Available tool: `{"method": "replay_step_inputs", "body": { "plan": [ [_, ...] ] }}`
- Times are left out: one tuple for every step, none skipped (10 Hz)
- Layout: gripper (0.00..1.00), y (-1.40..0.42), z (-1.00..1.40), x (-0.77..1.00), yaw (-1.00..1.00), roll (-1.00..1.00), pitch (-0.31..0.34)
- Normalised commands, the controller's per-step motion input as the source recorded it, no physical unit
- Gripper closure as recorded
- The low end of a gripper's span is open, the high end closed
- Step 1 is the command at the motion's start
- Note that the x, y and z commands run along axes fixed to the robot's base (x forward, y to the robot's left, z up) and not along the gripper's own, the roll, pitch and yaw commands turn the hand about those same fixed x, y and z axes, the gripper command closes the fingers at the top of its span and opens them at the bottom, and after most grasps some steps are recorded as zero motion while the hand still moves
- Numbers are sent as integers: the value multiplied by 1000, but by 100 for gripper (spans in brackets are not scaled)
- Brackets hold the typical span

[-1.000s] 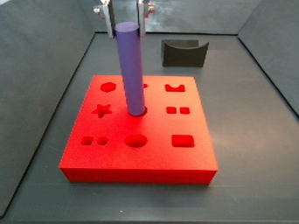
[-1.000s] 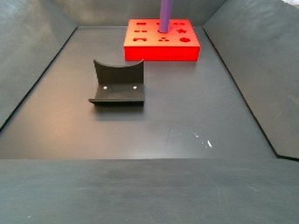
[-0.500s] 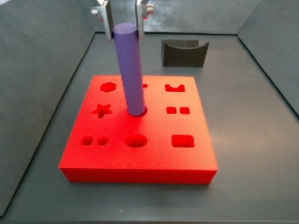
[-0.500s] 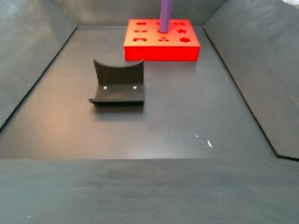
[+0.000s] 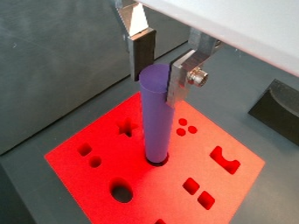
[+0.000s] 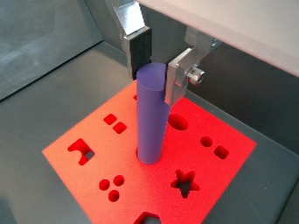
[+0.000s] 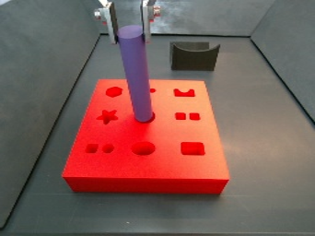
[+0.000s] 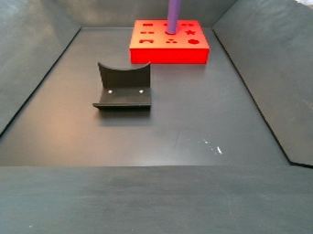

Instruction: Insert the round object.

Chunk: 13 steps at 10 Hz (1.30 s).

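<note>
The purple round peg (image 7: 136,74) leans slightly in a round hole near the middle of the red block (image 7: 135,184). It also shows in both wrist views (image 5: 156,122) (image 6: 149,114) and in a side view (image 8: 174,14). My gripper (image 7: 128,23) is directly above the block, its silver fingers on either side of the peg's top end. In a side view the left finger is against the peg. In both wrist views (image 5: 159,77) (image 6: 156,77) the jaws are closed on the peg top.
The red block (image 8: 171,55) has several other shaped holes around the peg. A small dark grey holder (image 7: 193,55) stands behind the block, on the dark floor (image 8: 123,87). Grey walls enclose the floor.
The fingers have moved slightly with the peg's top. The peg leans a little more in its hole and the block has not moved.
</note>
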Motion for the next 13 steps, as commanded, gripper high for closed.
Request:
{"method": "replay_step_inputs", "body": {
  "plan": [
    [100,0,-103,163,0,0,0],
    [100,3,-46,103,0,0,0],
    [100,0,-40,43,0,0,0],
    [100,0,-51,0,0,0,0],
    [100,3,-114,0,0,30,0],
    [100,40,-220,94,-17,60,0],
    [100,14,-446,229,-106,54,0],
    [100,0,-623,146,-114,13,-24],
    [100,0,-717,100,-126,0,-47],
    [100,0,-754,97,-111,37,-44],
    [100,0,-757,106,-111,41,-23],
    [100,14,-811,166,-154,19,0],
    [100,17,-697,100,-131,31,0]
  ]
}}
